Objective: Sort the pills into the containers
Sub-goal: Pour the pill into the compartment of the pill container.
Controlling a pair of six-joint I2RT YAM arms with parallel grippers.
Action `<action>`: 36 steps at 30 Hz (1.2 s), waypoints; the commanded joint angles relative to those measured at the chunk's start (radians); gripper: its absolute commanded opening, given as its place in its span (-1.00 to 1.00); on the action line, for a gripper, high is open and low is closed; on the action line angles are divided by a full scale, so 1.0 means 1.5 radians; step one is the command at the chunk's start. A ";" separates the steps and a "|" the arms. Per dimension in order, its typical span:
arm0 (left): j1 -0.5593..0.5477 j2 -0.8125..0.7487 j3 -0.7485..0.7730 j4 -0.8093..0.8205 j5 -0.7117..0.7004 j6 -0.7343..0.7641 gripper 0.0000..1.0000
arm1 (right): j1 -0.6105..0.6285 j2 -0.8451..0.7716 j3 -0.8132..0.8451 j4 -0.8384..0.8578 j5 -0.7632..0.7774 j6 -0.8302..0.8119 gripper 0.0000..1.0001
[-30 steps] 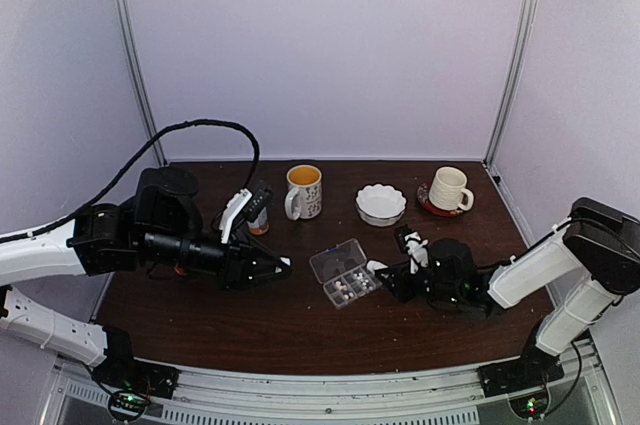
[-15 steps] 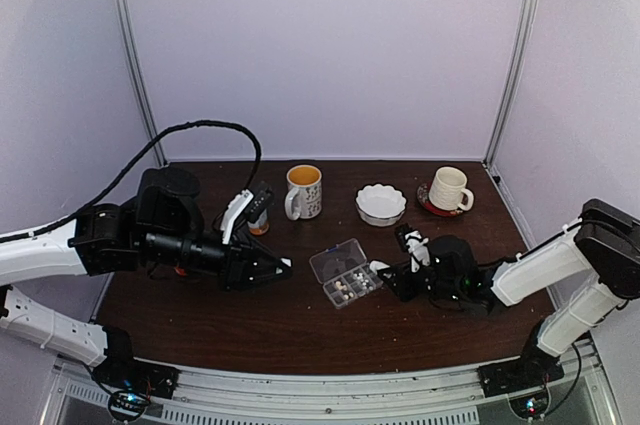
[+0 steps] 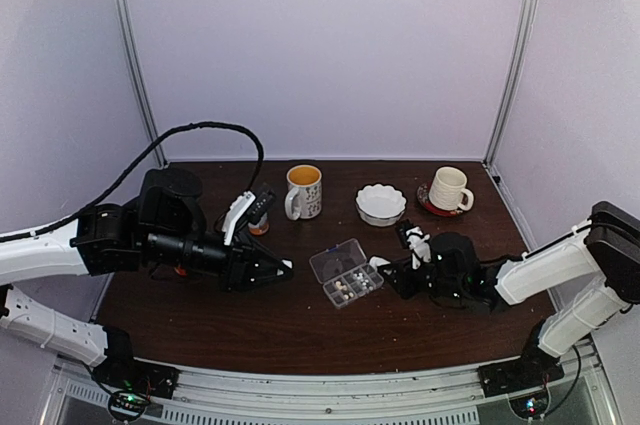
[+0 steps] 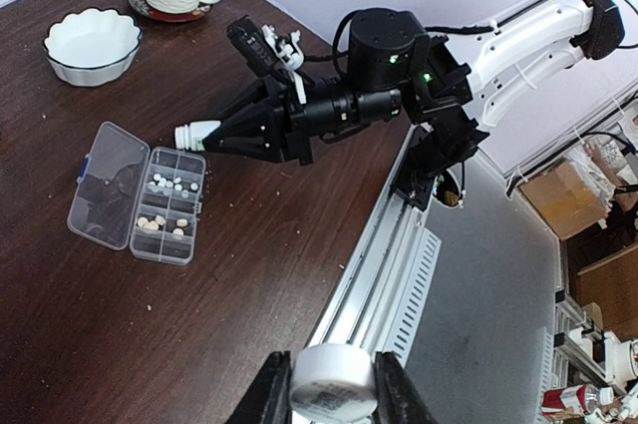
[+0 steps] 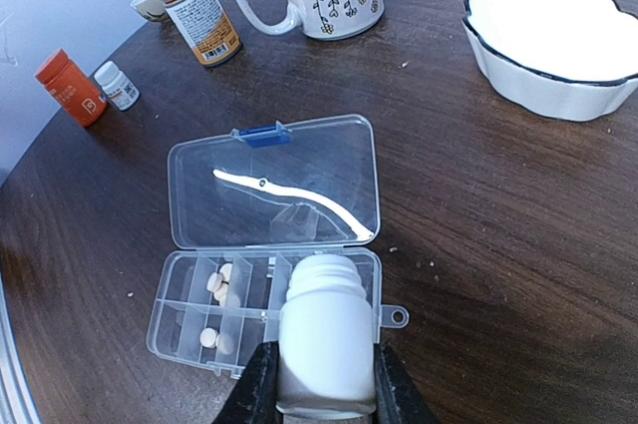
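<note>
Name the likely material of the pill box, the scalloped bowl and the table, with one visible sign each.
Pill box: clear plastic, likely; the table shows through its lid.
Bowl: glazed ceramic, probably; glossy white with a dark rim line.
Table: dark wood or wood-look laminate; grain streaks, dull sheen.

A high rear camera overlooks the table [image 3: 300, 330]; all 3 views share the pill box [image 5: 319, 160], right wrist nearest.

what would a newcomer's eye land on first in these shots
The right gripper holds a small white bottle tipped on its side, its mouth at the open clear pill box in the middle of the table, where a few pale pills lie inside. Off to the left, the left gripper is closed on a round white cap.
</note>
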 commanded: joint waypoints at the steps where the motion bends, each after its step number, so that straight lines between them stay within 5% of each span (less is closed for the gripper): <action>1: 0.004 0.005 0.014 0.014 0.008 0.016 -1.00 | 0.005 0.005 0.035 -0.042 0.013 -0.019 -1.00; 36: 0.004 0.004 0.011 0.013 0.014 0.017 -1.00 | 0.032 0.020 0.071 -0.093 0.048 -0.026 -1.00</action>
